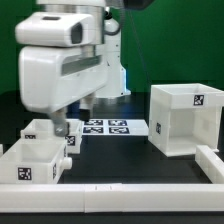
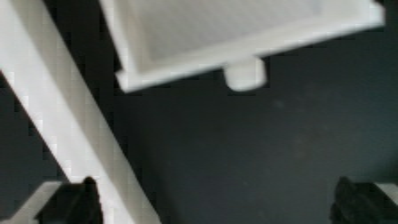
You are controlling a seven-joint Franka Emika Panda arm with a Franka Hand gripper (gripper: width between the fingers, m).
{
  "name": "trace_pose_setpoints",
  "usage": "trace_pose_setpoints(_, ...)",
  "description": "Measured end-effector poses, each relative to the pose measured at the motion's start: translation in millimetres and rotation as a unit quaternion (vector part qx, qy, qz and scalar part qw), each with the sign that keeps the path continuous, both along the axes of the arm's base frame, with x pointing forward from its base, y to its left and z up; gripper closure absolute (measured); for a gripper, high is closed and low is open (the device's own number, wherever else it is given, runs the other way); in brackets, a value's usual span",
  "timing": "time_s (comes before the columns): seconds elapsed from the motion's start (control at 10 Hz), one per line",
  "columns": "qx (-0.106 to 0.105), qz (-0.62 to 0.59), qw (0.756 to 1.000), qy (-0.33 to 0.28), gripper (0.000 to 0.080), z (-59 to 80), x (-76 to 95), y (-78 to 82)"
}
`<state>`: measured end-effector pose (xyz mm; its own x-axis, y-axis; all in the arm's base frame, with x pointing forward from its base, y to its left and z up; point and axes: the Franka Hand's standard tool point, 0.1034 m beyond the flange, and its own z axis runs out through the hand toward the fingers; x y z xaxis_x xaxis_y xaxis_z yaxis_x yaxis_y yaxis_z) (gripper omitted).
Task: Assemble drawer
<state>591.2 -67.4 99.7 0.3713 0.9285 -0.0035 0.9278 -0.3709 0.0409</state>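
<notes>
The gripper (image 2: 217, 203) is spread wide and empty over the dark desk (image 2: 249, 140). One knobbed tray (image 2: 222, 35) is cut off by the frame edge. The drawer casing (image 1: 185, 120) stands well apart at the exterior view's right.

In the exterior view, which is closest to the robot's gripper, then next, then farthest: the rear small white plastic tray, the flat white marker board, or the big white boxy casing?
1. rear small white plastic tray, beside the gripper, exterior view's left.
2. marker board, in the middle.
3. big white boxy casing, exterior view's right.
</notes>
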Motion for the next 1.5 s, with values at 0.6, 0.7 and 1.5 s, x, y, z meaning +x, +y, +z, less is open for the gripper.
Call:
trace_pose_setpoints(0.6,0.005,-0.13,0.991,-0.016,0.0151,16.0,-43.0,30.8)
trace_pose_setpoints(0.7,0.006,-0.182,0.983,-0.012,0.0151,20.1,-67.8,55.7)
trace_pose_setpoints(1.5,-0.009,-0.372,0.928,0.019,0.0151,35.4,-103.0,106.0)
